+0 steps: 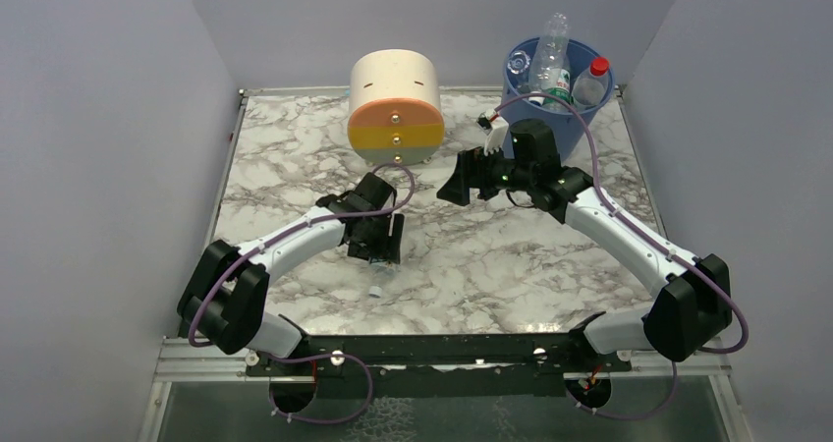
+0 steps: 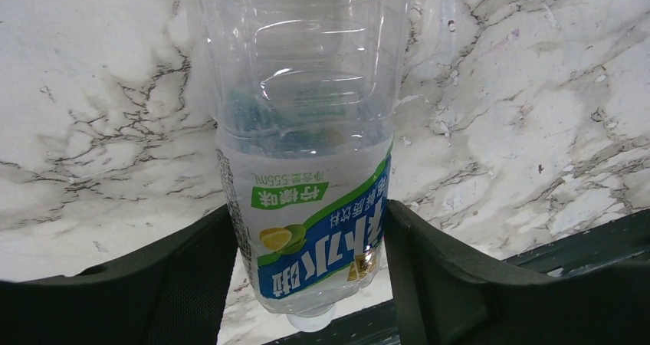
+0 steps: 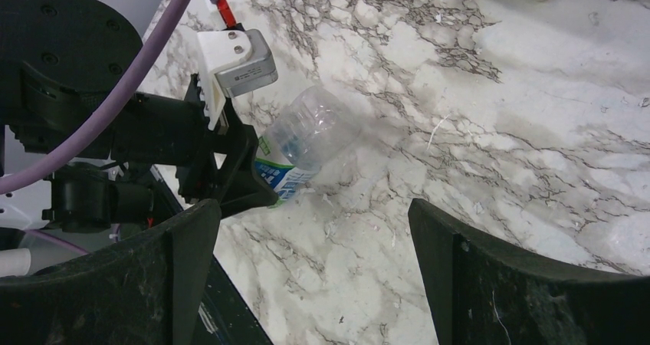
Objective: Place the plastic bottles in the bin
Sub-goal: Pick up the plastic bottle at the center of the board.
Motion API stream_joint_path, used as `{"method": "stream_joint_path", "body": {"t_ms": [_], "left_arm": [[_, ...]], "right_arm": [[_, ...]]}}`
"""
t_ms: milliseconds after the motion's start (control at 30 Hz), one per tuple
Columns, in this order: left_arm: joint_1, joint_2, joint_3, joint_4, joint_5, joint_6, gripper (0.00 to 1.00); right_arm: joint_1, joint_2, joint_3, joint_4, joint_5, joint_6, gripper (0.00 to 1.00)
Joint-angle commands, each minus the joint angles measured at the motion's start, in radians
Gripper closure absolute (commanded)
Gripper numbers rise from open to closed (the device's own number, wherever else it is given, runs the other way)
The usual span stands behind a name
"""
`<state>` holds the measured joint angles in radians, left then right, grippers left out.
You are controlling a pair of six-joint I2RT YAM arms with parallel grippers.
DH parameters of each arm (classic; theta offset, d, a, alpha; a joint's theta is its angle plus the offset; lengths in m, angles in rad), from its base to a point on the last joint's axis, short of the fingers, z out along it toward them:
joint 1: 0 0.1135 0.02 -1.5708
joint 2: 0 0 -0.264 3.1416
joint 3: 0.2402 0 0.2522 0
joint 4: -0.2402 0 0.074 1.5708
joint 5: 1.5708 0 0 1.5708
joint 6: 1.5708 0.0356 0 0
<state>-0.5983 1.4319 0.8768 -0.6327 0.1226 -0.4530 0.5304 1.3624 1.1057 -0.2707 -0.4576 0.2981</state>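
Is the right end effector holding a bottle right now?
No, the right end effector stands wide open over the bare table, with nothing in its grasp.

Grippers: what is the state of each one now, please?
Left gripper: closed on a clear bottle with a blue and green label.
Right gripper: open, holding nothing.

The bottle (image 2: 306, 92) is clear, glossy plastic with moulded ribs, and its label (image 2: 322, 238) is shiny printed film. The tabletop (image 2: 536, 92) is smooth and marble-veined, with a faint sheen (stone or laminate, hard to say). The left end effector (image 2: 310, 284) has matt black fingers (image 2: 460, 284). The bin (image 1: 510, 83) is smooth blue plastic.
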Motion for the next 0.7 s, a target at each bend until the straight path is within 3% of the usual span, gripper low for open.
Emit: {"method": "stream_joint_path", "body": {"t_ms": [0, 200, 667], "left_arm": [[-0.027, 0.014, 0.009, 0.027, -0.032, -0.028, 0.35], [-0.048, -0.016, 0.017, 0.060, -0.042, -0.048, 0.47], [-0.057, -0.126, 0.067, 0.070, -0.018, -0.048, 0.48]], "right_arm": [[0.006, -0.004, -0.008, 0.022, -0.010, -0.011, 0.04], [0.006, -0.003, -0.009, 0.011, 0.000, -0.005, 0.04], [0.006, 0.027, 0.018, -0.010, -0.002, 0.031, 0.04]]}}
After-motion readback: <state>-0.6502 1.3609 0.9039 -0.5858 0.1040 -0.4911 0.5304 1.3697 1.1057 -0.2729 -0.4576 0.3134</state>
